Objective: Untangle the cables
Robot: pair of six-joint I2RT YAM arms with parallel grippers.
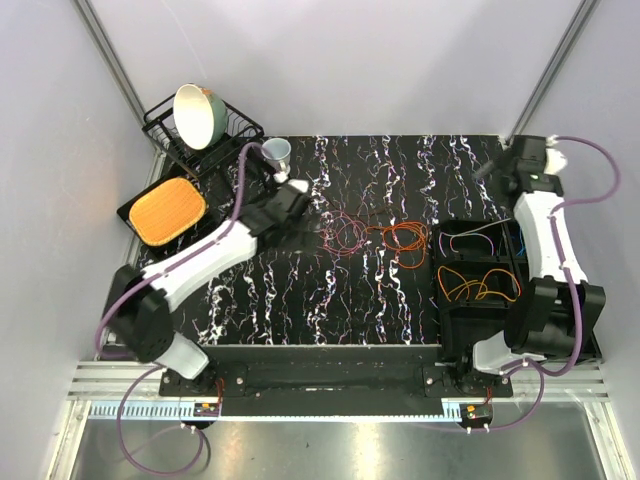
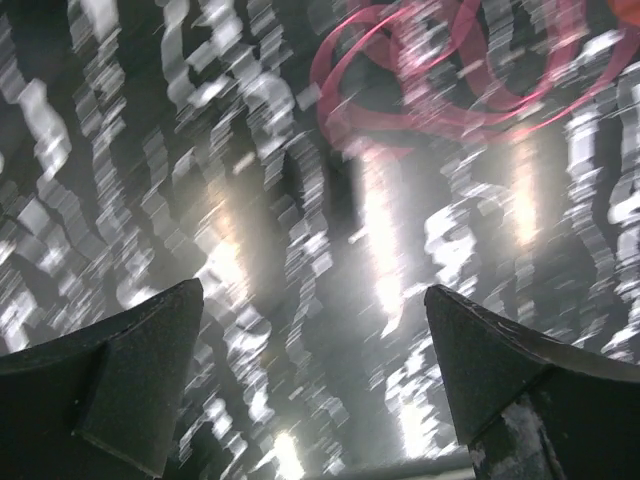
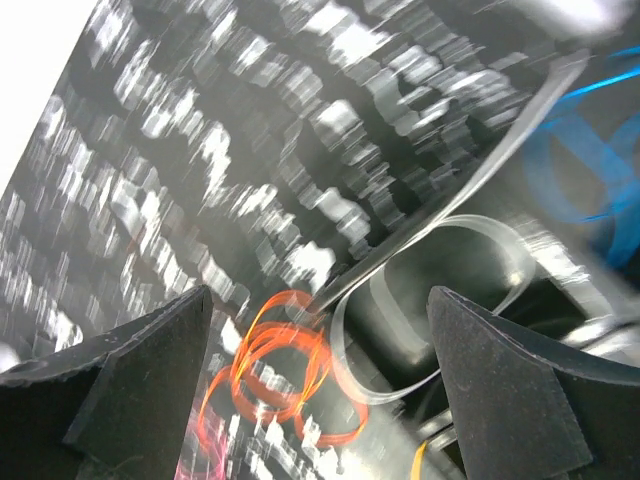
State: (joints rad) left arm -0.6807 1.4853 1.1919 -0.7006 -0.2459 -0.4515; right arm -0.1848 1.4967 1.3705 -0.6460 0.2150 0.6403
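Two loose cable bundles lie just beside each other mid-worktop (image 1: 300, 310): pink-red loops (image 1: 345, 235) and orange loops (image 1: 405, 237). The black bin (image 1: 437, 262) at the right has several compartments, some holding more cables: blue and white wires (image 1: 482, 238) in the far ones, orange-yellow wires (image 1: 480, 286) in a nearer one. The left claw (image 2: 312, 290) and right claw (image 3: 320, 291) both gape wide, gripping nothing.

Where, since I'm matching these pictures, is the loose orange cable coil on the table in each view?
Top external: orange coil right of centre, beside the black bin.
Left wrist: only an orange blur in the top right corner, perhaps it.
Right wrist: the coil low centre, between the fingers.
Shared: the black white-veined tabletop.
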